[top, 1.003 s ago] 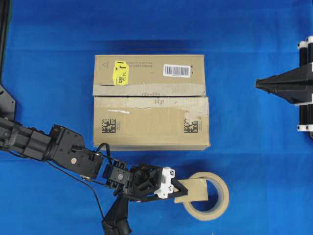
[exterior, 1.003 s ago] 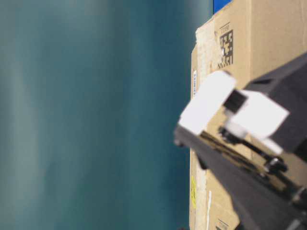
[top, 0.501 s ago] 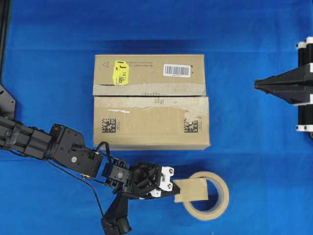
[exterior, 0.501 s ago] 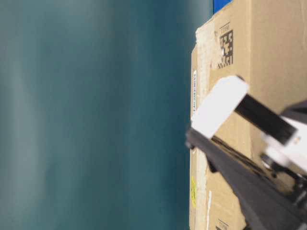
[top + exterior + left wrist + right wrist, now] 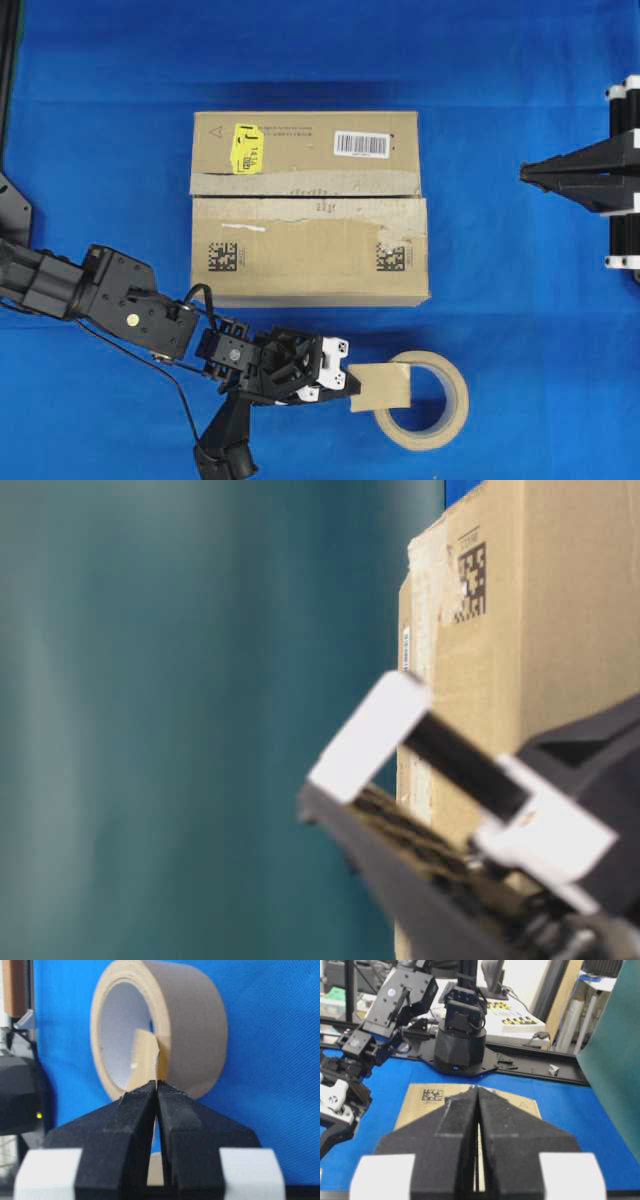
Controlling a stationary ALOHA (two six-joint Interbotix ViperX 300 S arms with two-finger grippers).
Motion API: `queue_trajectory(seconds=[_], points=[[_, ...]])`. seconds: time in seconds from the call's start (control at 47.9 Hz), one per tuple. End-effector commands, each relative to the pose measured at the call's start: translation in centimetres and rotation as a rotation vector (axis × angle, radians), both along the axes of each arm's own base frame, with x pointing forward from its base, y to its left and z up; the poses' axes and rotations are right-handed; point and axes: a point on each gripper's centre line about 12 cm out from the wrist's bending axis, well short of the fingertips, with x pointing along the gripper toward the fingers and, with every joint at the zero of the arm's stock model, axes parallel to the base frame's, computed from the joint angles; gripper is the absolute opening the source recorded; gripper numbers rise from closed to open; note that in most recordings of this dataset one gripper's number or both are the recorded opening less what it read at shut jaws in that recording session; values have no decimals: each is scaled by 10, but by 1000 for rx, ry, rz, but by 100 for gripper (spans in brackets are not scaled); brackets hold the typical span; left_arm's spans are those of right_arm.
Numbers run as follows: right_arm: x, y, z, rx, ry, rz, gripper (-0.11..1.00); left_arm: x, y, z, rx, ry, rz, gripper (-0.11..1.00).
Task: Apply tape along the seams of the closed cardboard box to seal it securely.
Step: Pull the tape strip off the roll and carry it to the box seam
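The cardboard box [image 5: 308,207] is seen lying closed on the blue worktop [image 5: 520,90], its yellow sticker [image 5: 246,148] and white barcode label [image 5: 360,144] on the far flap and two black data-matrix codes on the near flap. The seams [image 5: 300,197] are marked by a thin dark line across the middle of the top, edged with worn pale tape strips [image 5: 300,184].

In front of the box, well apart from it, the tape roll [image 5: 424,400] is laid flat on the worktop. The tape [image 5: 381,388] (a short tan piece) is held across the roll's left rim. It is pinched at its left end by the left gripper [image 5: 345,381], whose fingers [image 5: 137,1110] are pressed together on the thin sheet, as the wrist view confirms.

The right gripper [image 5: 530,173] is held at the right edge, well away from the box, its fingers [image 5: 460,1115] closed on nothing.
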Motion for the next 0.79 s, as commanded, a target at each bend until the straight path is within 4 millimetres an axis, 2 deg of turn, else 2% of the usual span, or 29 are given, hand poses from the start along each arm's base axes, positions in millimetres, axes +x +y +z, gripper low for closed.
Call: queue_trajectory(seconds=[0.0, 0.439, 0.773], points=[[2, 0, 7, -2, -15, 0, 0, 3, 3, 32, -3, -77, -1, 1], [0, 0, 10, -9, -17, 0, 0, -17, 34, 86, 63, -149, 14, 1], [-3, 0, 14, -6, -5, 0, 0, -37, 77, 101, 154, -187, 63, 1]])
